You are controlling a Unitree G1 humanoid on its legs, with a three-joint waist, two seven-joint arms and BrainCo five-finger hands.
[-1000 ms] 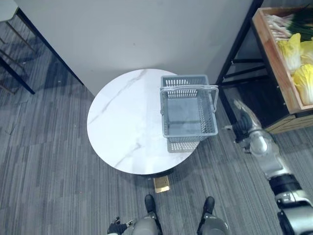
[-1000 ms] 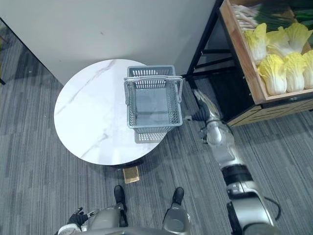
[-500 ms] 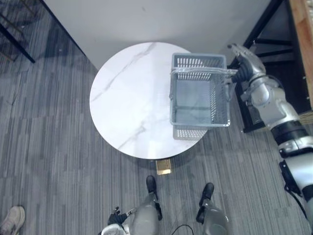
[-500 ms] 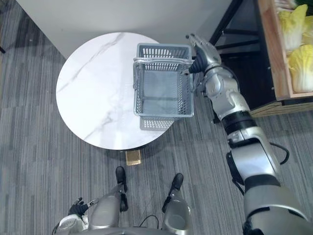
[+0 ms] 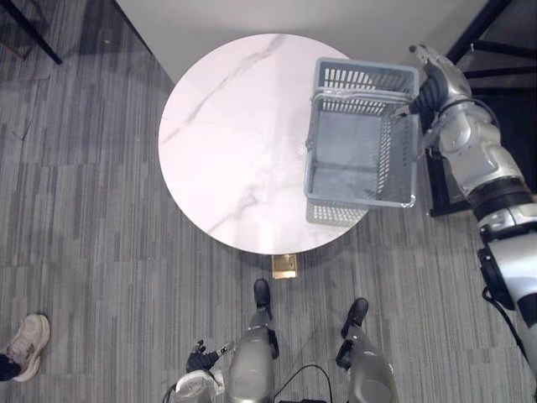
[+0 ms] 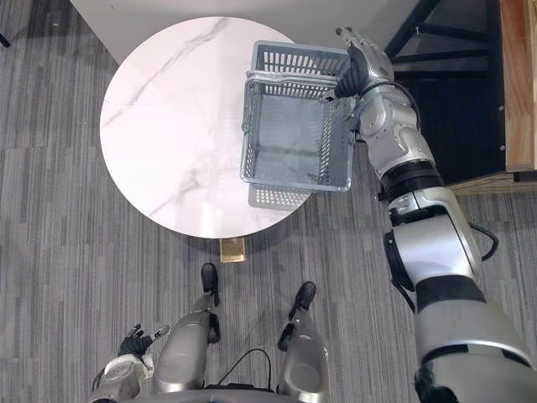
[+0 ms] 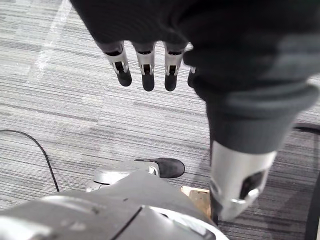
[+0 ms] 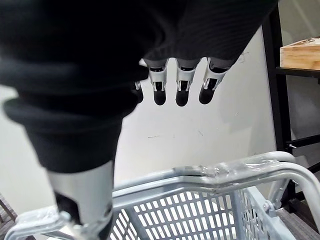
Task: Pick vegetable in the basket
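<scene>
Here, the round white marbled worktop (image 5: 226, 143) is carrying a grey slatted plastic basket (image 5: 348, 180) at its right edge. The basket is showing its bare grey bottom, and its two handles (image 8: 220, 172) are lying together across the far part of its rim. The right robot hand (image 6: 362, 63) is reaching to the basket's far right corner, fingers straight and spread above the handles, not clasping them. The left robot hand (image 7: 148, 70) is hanging over the floor, fingers straight.

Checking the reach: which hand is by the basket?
The right hand, fingers straight, at the grey basket's far right corner; the left hand hangs low over the carpet.
</scene>
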